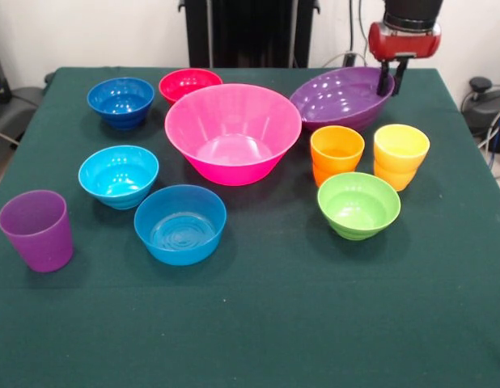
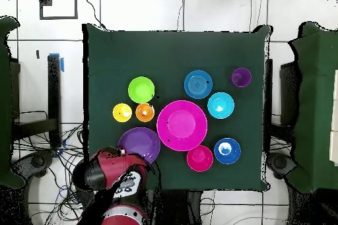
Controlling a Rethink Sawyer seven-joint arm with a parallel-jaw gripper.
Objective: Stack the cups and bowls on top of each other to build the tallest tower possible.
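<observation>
My gripper (image 1: 391,81) is at the far right, its fingers astride the right rim of the large purple bowl (image 1: 339,97), which is tilted with that side raised. The big hot-pink bowl (image 1: 234,133) stands alone in the middle with nothing stacked in it. The dark blue (image 1: 120,101), red-pink (image 1: 190,83), cyan (image 1: 118,174), mid blue (image 1: 180,222) and lime green (image 1: 358,204) bowls stand apart. The orange cup (image 1: 336,153) and yellow cup (image 1: 400,155) stand side by side. The purple cup (image 1: 36,229) is at the near left.
The green cloth-covered table (image 1: 250,323) holds everything. In the overhead view my red arm (image 2: 109,169) reaches over the table edge to the purple bowl (image 2: 140,144), beside the hot-pink bowl (image 2: 181,125). Cables and equipment lie beyond the table's sides.
</observation>
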